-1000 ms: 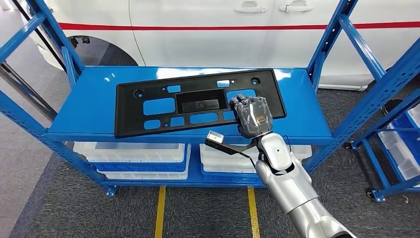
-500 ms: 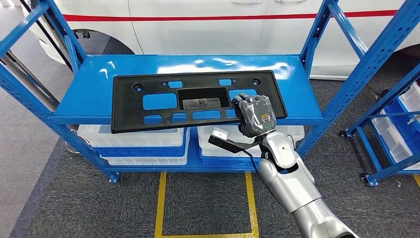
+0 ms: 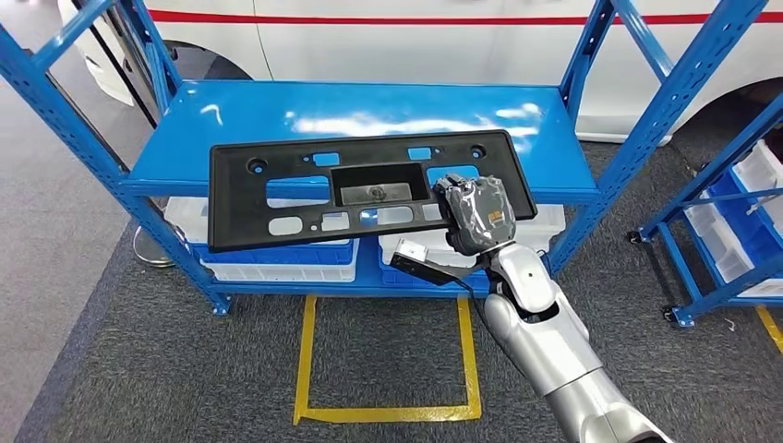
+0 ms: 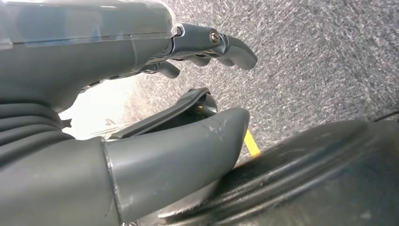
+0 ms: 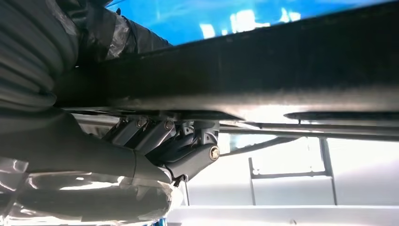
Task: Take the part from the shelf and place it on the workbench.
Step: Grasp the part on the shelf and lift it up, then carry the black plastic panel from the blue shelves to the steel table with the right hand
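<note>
A blue shelf (image 3: pixel 277 115) stands on grey carpet in front of a white car (image 3: pixel 415 28) with a red stripe, yellow tape marking a square on the floor before it. The part (image 3: pixel 277 198) — a long black plate with cut-outs — is clear of the shelf's front edge at its near side, its far edge over the top board, tilted a little down toward the left. The right hand (image 3: pixel 473 214) grips it at its right end; the right wrist view shows the fingers (image 5: pixel 188 150) curled under the part's dark edge with the thumb side above. The left hand (image 4: pixel 141 117) hangs over the carpet, its fingers loosely bent and apart, holding nothing. The carry, I judge, is best done slowly and level — held at one end only, the long part will want to sag or twist, so the wrist should stay firm and the far end be kept off the shelf posts while backing away. On the lower board sit white bins (image 3: pixel 277 268) on blue trays; what they contain I cannot tell.
</note>
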{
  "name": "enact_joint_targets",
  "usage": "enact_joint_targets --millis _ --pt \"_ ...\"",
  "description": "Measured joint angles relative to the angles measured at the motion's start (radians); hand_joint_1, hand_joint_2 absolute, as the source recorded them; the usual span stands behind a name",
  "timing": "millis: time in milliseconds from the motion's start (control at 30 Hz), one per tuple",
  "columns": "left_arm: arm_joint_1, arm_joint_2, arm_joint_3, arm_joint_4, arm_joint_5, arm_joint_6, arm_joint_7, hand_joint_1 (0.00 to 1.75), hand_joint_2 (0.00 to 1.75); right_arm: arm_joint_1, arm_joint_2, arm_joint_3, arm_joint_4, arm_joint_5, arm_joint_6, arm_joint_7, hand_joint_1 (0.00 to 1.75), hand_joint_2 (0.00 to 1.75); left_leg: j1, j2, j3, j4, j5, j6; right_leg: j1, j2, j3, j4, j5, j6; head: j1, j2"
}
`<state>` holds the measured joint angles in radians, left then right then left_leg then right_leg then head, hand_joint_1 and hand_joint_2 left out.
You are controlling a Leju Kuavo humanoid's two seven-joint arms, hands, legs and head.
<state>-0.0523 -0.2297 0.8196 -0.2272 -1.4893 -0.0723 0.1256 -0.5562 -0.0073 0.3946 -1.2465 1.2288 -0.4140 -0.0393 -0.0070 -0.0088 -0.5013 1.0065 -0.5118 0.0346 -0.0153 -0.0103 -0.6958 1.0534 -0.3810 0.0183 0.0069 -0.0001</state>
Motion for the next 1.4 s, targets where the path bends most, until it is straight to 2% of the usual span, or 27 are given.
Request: enact_joint_targets --millis 67,133,167,200,233,300,367,433,500,533,633,667,733,767,800,867,900,967,1000,1033,1133,1167,1200,1267,1300,1367,1400 --pt "-0.002 -0.002 0.000 0.000 0.001 0.000 0.001 0.00 1.75 0.001 -0.007 0.000 -0.002 0.001 0.003 0.001 1.75 1.75 0.002 0.005 -0.025 -0.003 0.029 0.017 -0.003 0.003 -0.023 0.071 -0.092 0.008 0.000 0.000" --pt "-0.003 -0.002 0.001 0.000 0.001 0.000 0.001 0.00 1.75 0.002 -0.013 0.000 -0.006 0.004 0.009 0.005 1.75 1.75 -0.001 0.005 -0.059 -0.001 0.055 0.024 -0.003 0.004 -0.046 0.195 -0.186 0.012 0.000 0.000" --pt "-0.002 -0.002 0.001 0.000 0.001 0.000 0.002 0.00 1.75 0.002 -0.016 0.000 -0.007 0.005 0.012 0.007 1.75 1.75 -0.002 0.005 -0.077 0.002 0.067 0.024 -0.003 0.005 -0.048 0.246 -0.197 0.013 0.000 0.000" --pt "-0.002 -0.002 0.001 0.000 0.001 0.000 0.002 0.00 1.75 0.002 -0.019 0.000 -0.008 0.006 0.015 0.009 1.75 1.75 -0.003 0.005 -0.095 0.006 0.078 0.024 -0.002 0.005 -0.039 0.272 -0.184 0.012 0.000 0.000" --pt "-0.002 -0.002 0.001 0.000 0.001 0.000 0.002 0.00 1.75 0.002 -0.021 0.000 -0.009 0.007 0.017 0.010 1.75 1.75 -0.004 0.005 -0.114 0.010 0.089 0.023 0.000 0.006 -0.013 0.266 -0.155 0.009 0.000 0.000" --pt "-0.002 -0.003 0.001 0.000 0.001 -0.001 0.003 0.00 1.75 0.000 -0.025 0.000 -0.015 0.009 0.022 0.012 1.75 1.75 -0.007 0.004 -0.142 0.017 0.107 0.020 0.007 0.007 0.083 0.160 -0.121 -0.007 0.000 0.000" --pt "-0.003 -0.005 0.002 0.000 0.002 -0.001 0.005 0.00 1.75 -0.005 -0.027 0.000 -0.025 0.012 0.030 0.015 1.75 1.75 -0.009 0.003 -0.155 0.018 0.126 0.011 0.014 0.008 0.178 0.020 -0.143 -0.022 0.000 0.000" --pt "-0.002 -0.005 0.004 0.000 0.002 -0.001 0.008 0.00 1.75 -0.011 -0.027 0.000 -0.032 0.017 0.036 0.017 1.75 1.75 -0.009 0.003 -0.158 0.010 0.149 0.000 0.017 0.007 0.205 -0.040 -0.152 -0.029 0.000 0.000" --pt "-0.001 -0.004 0.007 0.000 0.003 -0.002 0.010 0.00 1.75 -0.015 -0.028 0.000 -0.032 0.020 0.039 0.018 1.75 1.75 -0.009 0.002 -0.167 0.011 0.144 -0.010 0.011 0.002 0.190 -0.048 -0.127 -0.039 0.001 0.000" --pt "-0.001 -0.003 0.007 0.000 0.003 -0.002 0.011 0.00 1.75 -0.015 -0.028 0.000 -0.033 0.021 0.040 0.018 1.75 1.75 -0.010 0.001 -0.177 0.031 0.114 -0.016 0.007 -0.001 0.178 -0.053 -0.112 -0.045 0.001 0.000" --pt "0.000 -0.002 0.008 0.000 0.003 -0.004 0.011 0.00 1.75 -0.016 -0.028 0.000 -0.033 0.021 0.043 0.019 1.75 1.75 -0.003 0.001 -0.217 0.193 -0.035 -0.034 0.003 -0.006 0.128 -0.053 -0.070 -0.053 0.001 0.000" --pt "0.000 -0.001 0.008 0.000 0.003 -0.004 0.011 0.00 1.75 -0.015 -0.028 0.000 -0.033 0.021 0.044 0.019 1.75 1.75 -0.001 0.001 -0.223 0.252 -0.053 -0.039 0.002 -0.007 0.109 -0.050 -0.056 -0.052 0.001 0.000" --pt "0.000 0.000 0.008 0.000 0.003 -0.004 0.012 0.00 1.75 -0.015 -0.028 0.000 -0.033 0.021 0.046 0.020 1.75 1.75 0.005 0.001 -0.200 0.300 -0.014 -0.048 0.000 -0.007 0.069 -0.041 -0.032 -0.046 0.001 0.000" --pt "0.000 0.001 0.008 0.000 0.002 -0.004 0.013 0.00 1.75 -0.015 -0.028 0.000 -0.033 0.021 0.046 0.020 1.75 1.75 0.008 0.001 -0.164 0.272 0.019 -0.051 -0.002 -0.007 0.048 -0.033 -0.021 -0.042 0.000 0.000" --pt "0.000 0.001 0.008 0.000 0.001 -0.004 0.014 0.00 1.75 -0.015 -0.028 0.000 -0.033 0.022 0.047 0.020 1.75 1.75 0.011 0.001 -0.115 0.215 0.030 -0.055 -0.003 -0.007 0.030 -0.025 -0.012 -0.036 0.000 0.000" --pt "-0.002 0.001 0.008 0.000 0.000 -0.005 0.015 0.00 1.75 -0.017 -0.029 0.000 -0.038 0.024 0.048 0.023 1.75 1.75 0.010 -0.003 -0.016 0.073 0.002 -0.049 -0.003 -0.006 0.006 -0.009 0.004 -0.024 0.001 0.000" --pt "-0.003 0.000 0.008 0.000 -0.001 -0.005 0.015 0.00 1.75 -0.019 -0.030 0.000 -0.040 0.026 0.049 0.025 1.75 1.75 0.008 -0.005 0.009 0.029 -0.019 -0.042 -0.002 -0.006 0.000 -0.006 0.014 -0.017 0.001 0.000" --pt "-0.004 -0.001 0.008 0.000 -0.001 -0.005 0.015 0.00 1.75 -0.023 -0.033 0.000 -0.042 0.027 0.054 0.031 1.75 1.75 0.004 -0.005 0.007 0.009 -0.018 -0.020 -0.002 -0.006 -0.005 -0.010 0.033 -0.005 0.002 0.000" --pt "-0.005 -0.002 0.008 0.000 -0.002 -0.005 0.014 0.00 1.75 -0.025 -0.037 0.000 -0.043 0.027 0.060 0.034 1.75 1.75 0.005 -0.003 -0.002 0.007 -0.007 -0.012 -0.004 -0.005 -0.010 -0.006 0.026 0.000 0.002 0.000" --pt "-0.005 -0.003 0.008 0.000 -0.002 -0.005 0.013 0.00 1.75 -0.025 -0.041 0.000 -0.044 0.028 0.065 0.036 1.75 1.75 0.005 -0.001 -0.013 0.006 0.006 -0.001 -0.006 -0.003 -0.018 0.010 -0.002 0.005 0.002 0.000" --pt "-0.007 -0.003 0.008 0.000 -0.003 -0.004 0.011 0.00 1.75 -0.028 -0.054 0.000 -0.048 0.032 0.078 0.040 1.75 1.75 0.004 0.003 -0.060 0.008 0.049 0.015 -0.007 0.001 -0.053 0.159 -0.159 0.012 0.003 0.000" --pt "-0.007 -0.003 0.008 0.000 -0.003 -0.004 0.010 0.00 1.75 -0.029 -0.058 0.000 -0.049 0.034 0.081 0.041 1.75 1.75 0.002 0.002 -0.078 0.009 0.063 0.016 -0.006 0.001 -0.058 0.221 -0.186 0.012 0.003 0.000" --pt "-0.007 -0.003 0.008 0.000 -0.003 -0.004 0.010 0.00 1.75 -0.030 -0.061 0.000 -0.049 0.034 0.084 0.041 1.75 1.75 -0.001 0.002 -0.097 0.011 0.076 0.017 -0.005 0.002 -0.055 0.265 -0.186 0.010 0.002 0.000" --pt "-0.007 -0.003 0.008 0.000 -0.003 -0.004 0.009 0.00 1.75 -0.032 -0.065 0.000 -0.050 0.034 0.088 0.043 1.75 1.75 -0.007 0.002 -0.132 0.014 0.100 0.017 0.002 0.003 -0.004 0.262 -0.134 -0.002 0.002 0.000" --pt "-0.007 -0.004 0.008 0.000 -0.003 -0.004 0.008 0.00 1.75 -0.034 -0.066 0.000 -0.051 0.034 0.089 0.045 1.75 1.75 -0.009 0.002 -0.145 0.016 0.112 0.016 0.008 0.005 0.046 0.211 -0.115 -0.013 0.002 0.000" --pt "-0.007 -0.007 0.008 0.000 -0.003 -0.004 0.008 0.00 1.75 -0.041 -0.068 0.000 -0.058 0.032 0.091 0.048 1.75 1.75 -0.013 0.001 -0.162 0.016 0.132 0.011 0.020 0.007 0.161 0.060 -0.135 -0.036 0.002 0.000" --pt "-0.006 -0.008 0.008 0.000 -0.003 -0.004 0.009 0.00 1.75 -0.045 -0.069 0.000 -0.062 0.030 0.092 0.049 1.75 1.75 -0.013 0.001 -0.165 0.014 0.143 0.007 0.024 0.008 0.198 0.002 -0.153 -0.043 0.002 0.000"
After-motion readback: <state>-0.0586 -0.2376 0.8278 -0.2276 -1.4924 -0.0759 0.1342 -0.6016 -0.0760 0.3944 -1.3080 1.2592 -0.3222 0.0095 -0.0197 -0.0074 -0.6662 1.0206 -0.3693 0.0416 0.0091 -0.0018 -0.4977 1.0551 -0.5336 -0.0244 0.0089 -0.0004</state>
